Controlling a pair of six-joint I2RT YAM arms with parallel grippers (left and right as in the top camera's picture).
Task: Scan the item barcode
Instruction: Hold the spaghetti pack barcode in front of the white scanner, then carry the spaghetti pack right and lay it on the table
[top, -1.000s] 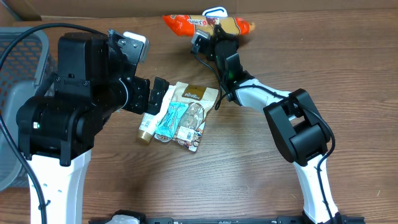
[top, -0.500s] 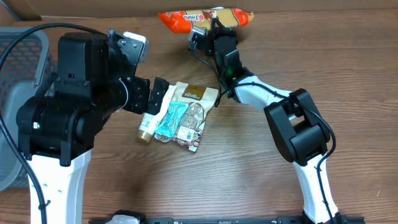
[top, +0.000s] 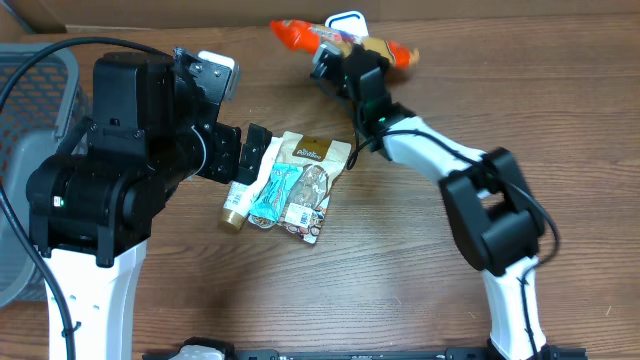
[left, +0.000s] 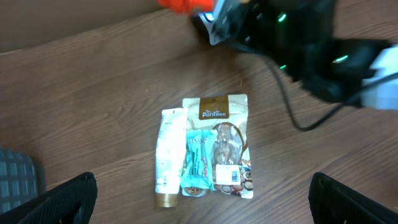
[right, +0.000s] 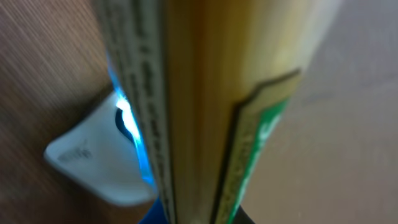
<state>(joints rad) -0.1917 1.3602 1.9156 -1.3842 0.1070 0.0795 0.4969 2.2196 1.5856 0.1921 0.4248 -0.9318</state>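
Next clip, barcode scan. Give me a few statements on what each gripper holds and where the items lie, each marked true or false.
1. The right gripper is shut on the orange and brown snack packet. True.
2. The left gripper is shut on the white plastic tube. False: it is open above the tube and holds nothing.
3. A white scanner with a blue light sits close beside the held packet. True.
4. The brown stand-up pouch lies inside the grey mesh basket. False: it lies on the wooden table, next to a teal packet.
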